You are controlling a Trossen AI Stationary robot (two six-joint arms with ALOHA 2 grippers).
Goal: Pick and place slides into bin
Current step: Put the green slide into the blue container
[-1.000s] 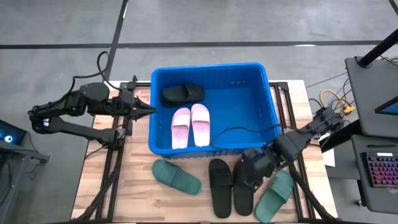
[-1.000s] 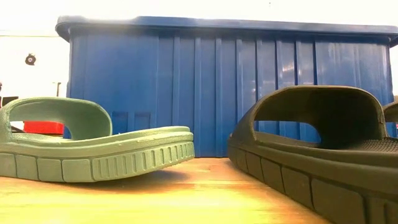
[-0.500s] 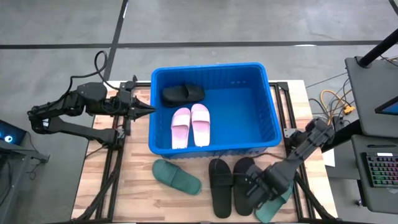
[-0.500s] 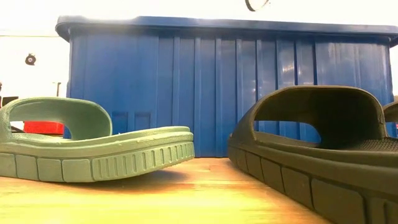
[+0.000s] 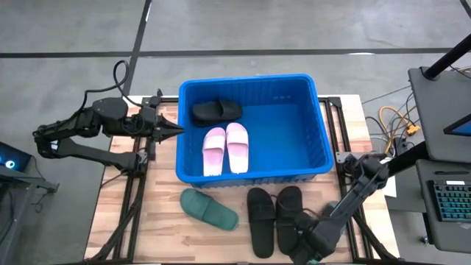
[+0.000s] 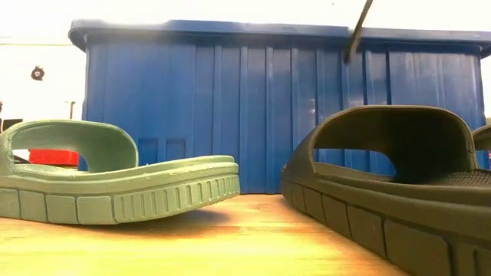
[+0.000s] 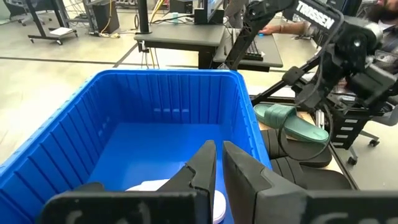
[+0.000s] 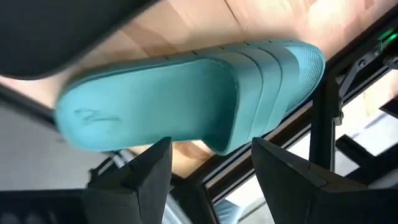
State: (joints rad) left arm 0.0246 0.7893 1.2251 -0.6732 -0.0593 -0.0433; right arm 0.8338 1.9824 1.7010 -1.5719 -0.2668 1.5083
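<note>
Right wrist view: right gripper (image 8: 208,165) fingers spread wide above green slide (image 8: 186,93), not touching.

surface (image 5: 158,221): pale wood planks, set on a dark metal frame
floor (image 5: 66,29): grey concrete around me, crossed by dark lines
keyboard (image 5: 450,200): lit keys, on a grey desk (image 5: 434,96) at my right side
cables (image 5: 394,118): orange and yellow, looped near that desk
screen (image 5: 9,162): dark with a blue glow, far on my left side
black stand (image 7: 177,34): behind, with chairs and more desks further back
</note>
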